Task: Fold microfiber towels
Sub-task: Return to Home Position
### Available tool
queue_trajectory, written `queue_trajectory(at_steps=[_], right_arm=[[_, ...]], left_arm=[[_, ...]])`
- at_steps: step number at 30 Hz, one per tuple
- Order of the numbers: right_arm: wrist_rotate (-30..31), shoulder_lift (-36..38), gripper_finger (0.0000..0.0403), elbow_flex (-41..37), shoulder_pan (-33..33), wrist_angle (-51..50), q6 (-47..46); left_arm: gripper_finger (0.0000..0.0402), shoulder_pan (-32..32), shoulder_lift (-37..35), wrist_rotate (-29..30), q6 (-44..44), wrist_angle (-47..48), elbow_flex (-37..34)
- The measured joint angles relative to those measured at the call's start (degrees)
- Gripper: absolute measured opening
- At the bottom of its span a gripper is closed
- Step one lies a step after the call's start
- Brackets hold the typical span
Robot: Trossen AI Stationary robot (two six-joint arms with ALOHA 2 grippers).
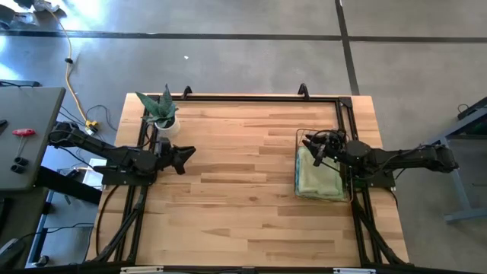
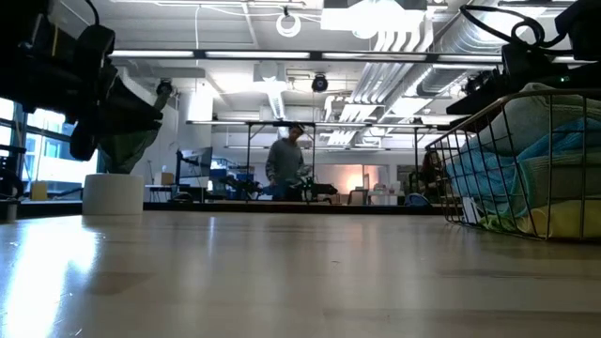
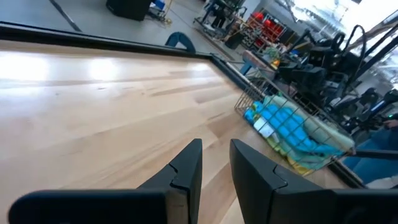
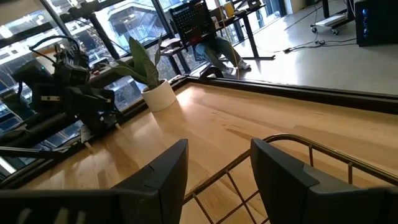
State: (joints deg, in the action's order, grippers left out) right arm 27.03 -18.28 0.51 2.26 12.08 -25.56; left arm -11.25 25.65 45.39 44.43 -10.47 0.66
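Pale green cloth tops the pile. The microfiber towels (image 2: pixel 563 155) lie folded and stacked inside the copper wire basket (image 2: pixel 470 174), which stands near the right edge of the wooden counter (image 1: pixel 243 190). From counter height the layers show through the wires: pale green uppermost, light blue under it, yellow at the very bottom. The stack fills most of the basket and rises about level with its rim.

Just over the far end of the basket hangs the right tool (image 4: pixel 214 171), its arm (image 1: pixel 403 158) reaching in from the counter's right side. The two dark fingers stand moderately apart with nothing between them, and the basket's curved copper rim runs right below their tips. They touch neither wire nor cloth.

Well apart from all this, across a bare stretch of wood, the left tool (image 3: pixel 216 165) is held above the left part of the counter, pointing toward the basket. Its fingers are parted by only a narrow slot and grip nothing.

Behind the left tool, close to the counter's back left corner, a potted plant (image 1: pixel 161 113) with long pointed leaves stands upright in a white pot. Black framing runs along the counter's back and sides. Far off in the room beyond, a person (image 2: pixel 286 164) stands among benches and equipment.
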Motion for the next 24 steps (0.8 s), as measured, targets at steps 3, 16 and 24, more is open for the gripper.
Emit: queue_trajectory(at_steps=[3, 16, 24], right_arm=[[0.0, 0.0, 0.0167, 0.0, 0.0, 0.0, 0.0], [0.0, 0.0, 0.0167, 0.0, 0.0, 0.0, 0.0], [0.0, 0.0, 0.0167, 0.0, 0.0, 0.0, 0.0]], left_arm=[[0.0074, 0.0, 0.0, 0.0, -0.2, 0.8, 0.0], [0.0074, 0.0, 0.0, -0.1, -1.1, 5.8, 0.0], [0.0074, 0.0, 0.0, -0.2, -1.1, 6.0, 0.0]])
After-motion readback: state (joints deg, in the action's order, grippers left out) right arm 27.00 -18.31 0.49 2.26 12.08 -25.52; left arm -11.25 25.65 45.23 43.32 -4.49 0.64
